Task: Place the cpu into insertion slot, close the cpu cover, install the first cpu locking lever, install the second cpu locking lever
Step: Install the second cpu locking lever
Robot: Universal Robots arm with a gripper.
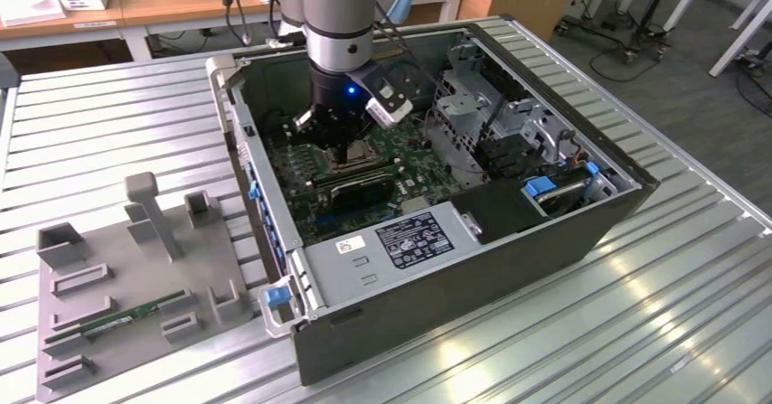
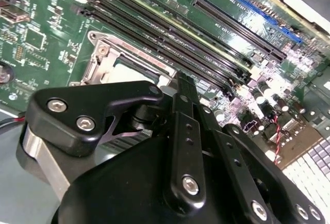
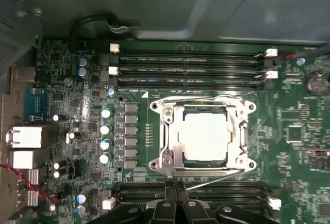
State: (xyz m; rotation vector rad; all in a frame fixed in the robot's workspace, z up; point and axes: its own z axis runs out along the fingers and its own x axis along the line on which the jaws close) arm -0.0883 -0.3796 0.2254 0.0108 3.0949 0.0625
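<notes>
Grey moulded fixture tray (image 1: pixel 127 291) with upright posts lies at the lower left of the exterior view on the ribbed metal worktop (image 1: pixel 627 332). Right of it, at the frame's centre, stands the open dark grey computer case (image 1: pixel 483 259), the grey robot arm (image 1: pixel 338 15) reaching down into it from the top edge. Its black gripper (image 1: pixel 343 146) hangs just above the socket on the green motherboard (image 1: pixel 417 173). In the first wrist view the small square cpu with its dull silver-tan face (image 3: pixel 205 136) lies flat inside the insertion slot with its silver metal rim (image 3: pixel 166 159) at mid-frame, and the thin silver cpu cover frame (image 3: pixel 238 131) lies around it, the chip showing through its window. A thin wire locking lever (image 3: pixel 216 181) slants just below the socket. The gripper's black fingers (image 3: pixel 178 208) at the bottom edge are pressed together, holding nothing.
</notes>
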